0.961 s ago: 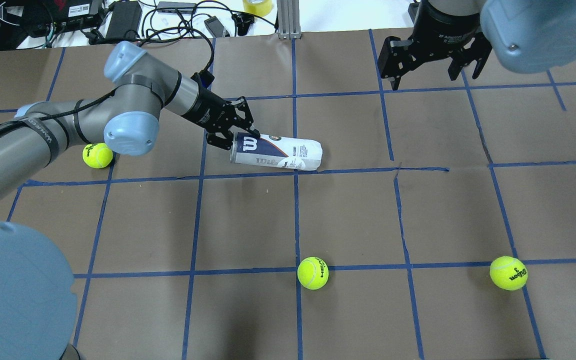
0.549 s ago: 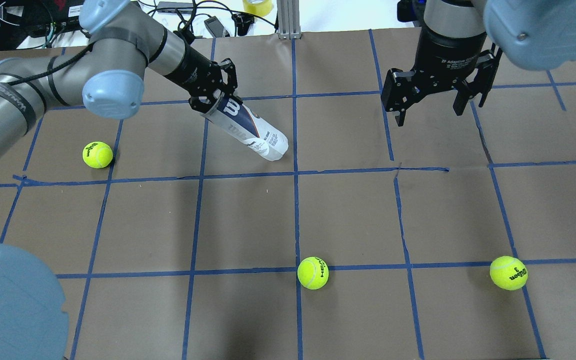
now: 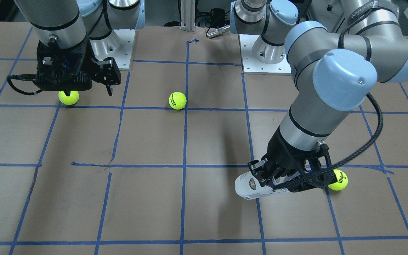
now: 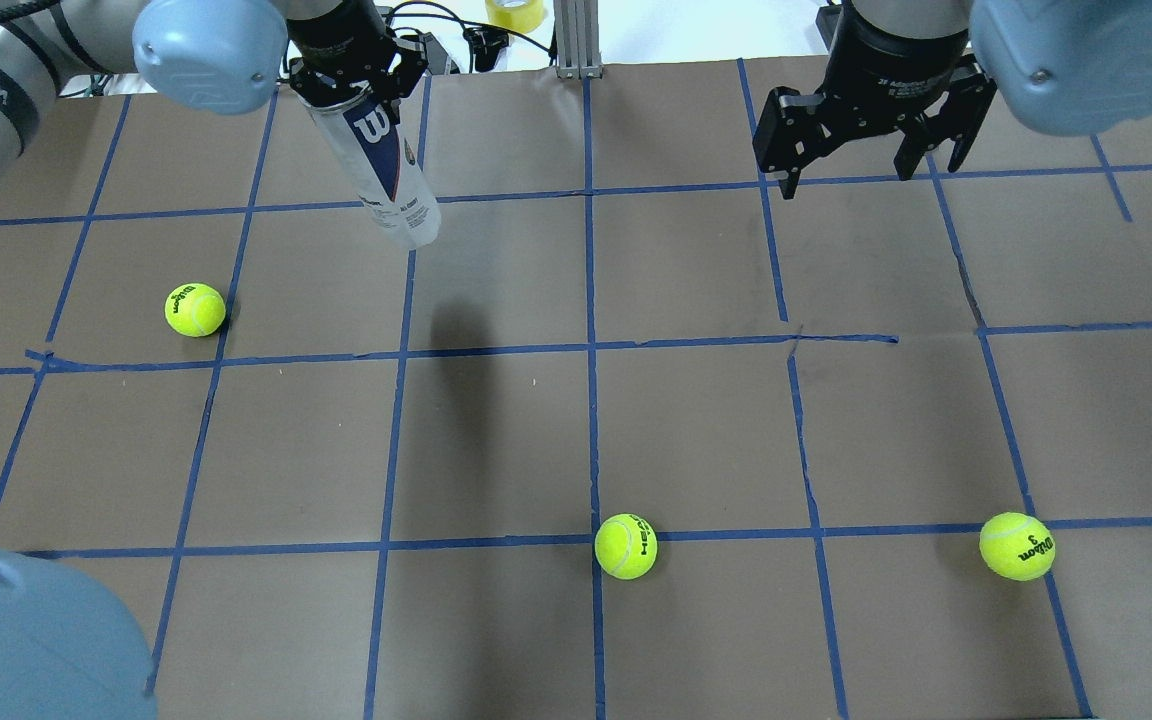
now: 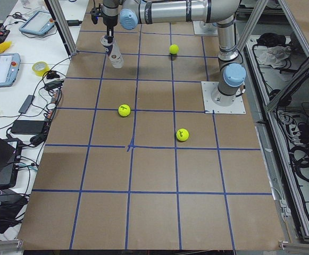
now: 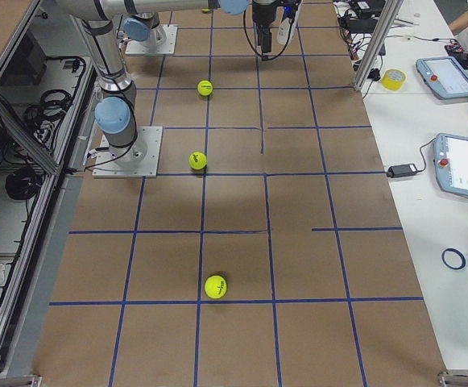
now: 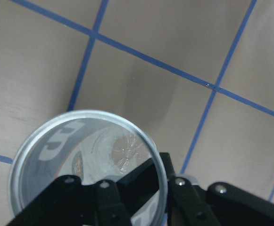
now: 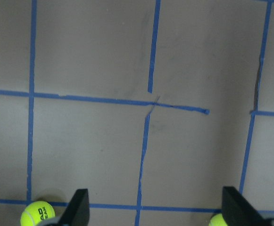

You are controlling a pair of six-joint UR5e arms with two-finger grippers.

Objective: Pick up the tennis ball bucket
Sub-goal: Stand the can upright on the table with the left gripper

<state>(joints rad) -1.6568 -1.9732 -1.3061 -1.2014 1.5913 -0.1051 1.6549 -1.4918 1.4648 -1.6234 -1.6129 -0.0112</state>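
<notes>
Left gripper (image 4: 346,88) fingers clamp the rim of the slim clear plastic tennis-ball can (image 4: 391,180) with white-navy label, apparently off the brown table (image 4: 696,420). Right gripper (image 4: 851,178) fingers are wide, holding nothing.

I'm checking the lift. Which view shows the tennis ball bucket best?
Overhead exterior: the tennis ball bucket shows at full length, label visible, hanging from the left gripper. Front-facing shows it foreshortened, half hidden behind that gripper. Both side views show it tiny. The left wrist view shows only its rim and inside.

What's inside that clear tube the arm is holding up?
No balls: the tube looks empty down to its clear bottom. The left gripper hides the lower part of its mouth.
</notes>
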